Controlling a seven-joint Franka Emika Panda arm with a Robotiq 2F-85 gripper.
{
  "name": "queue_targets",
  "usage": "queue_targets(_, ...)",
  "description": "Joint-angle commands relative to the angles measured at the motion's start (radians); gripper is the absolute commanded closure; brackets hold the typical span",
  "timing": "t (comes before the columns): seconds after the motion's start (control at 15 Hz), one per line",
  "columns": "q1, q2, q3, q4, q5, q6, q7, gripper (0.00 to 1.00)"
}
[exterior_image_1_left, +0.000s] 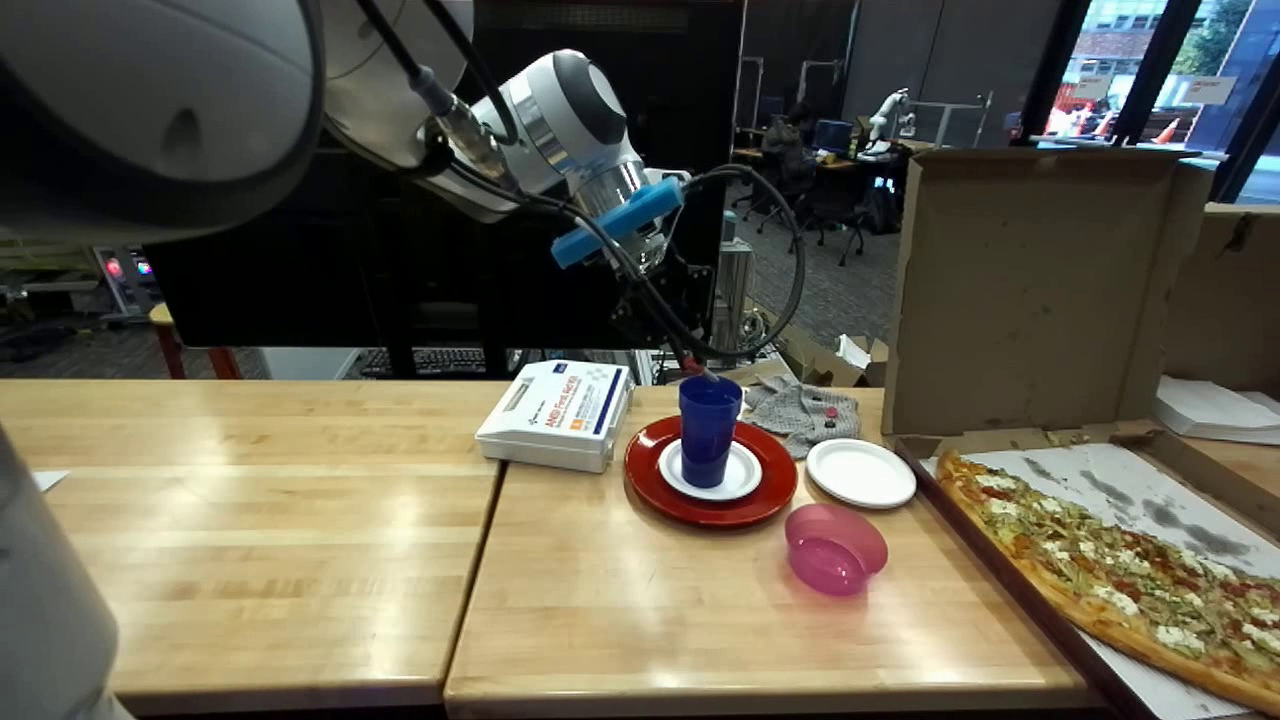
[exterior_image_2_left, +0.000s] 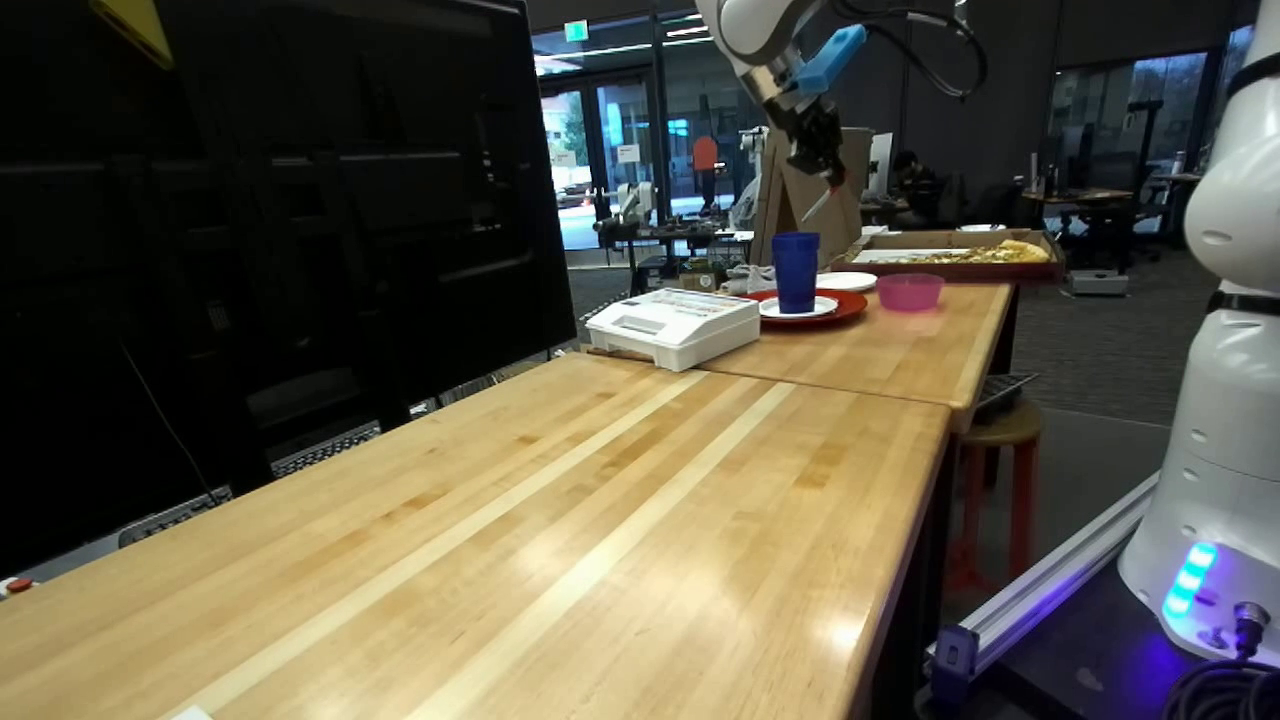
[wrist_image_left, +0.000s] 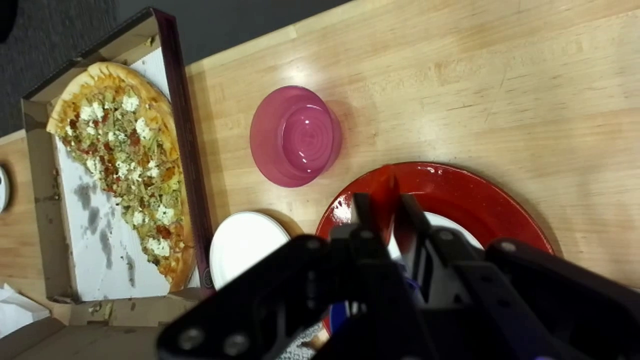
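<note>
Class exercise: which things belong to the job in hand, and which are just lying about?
Likely in the job:
slim red-and-pale item, held in the tool
blue cup, nearest below

Probably just lying about:
first-aid kit
pink bowl
red plate
white plates
grey cloth
pizza box
pizza

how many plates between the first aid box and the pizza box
3: a red plate, a small white plate on it beneath the blue cup, and another white plate beside the pizza box. Any stacked underneath would be hidden.
</note>
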Motion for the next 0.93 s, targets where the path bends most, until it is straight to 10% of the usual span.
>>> queue_targets(0.0,0.025,0.039,-0.008,0.061,-0.031,-0.055,-0.039,0.96)
queue_targets(0.87,0.047,0.126,-0.009,0.155,-0.058,-0.102,-0.101,0.96)
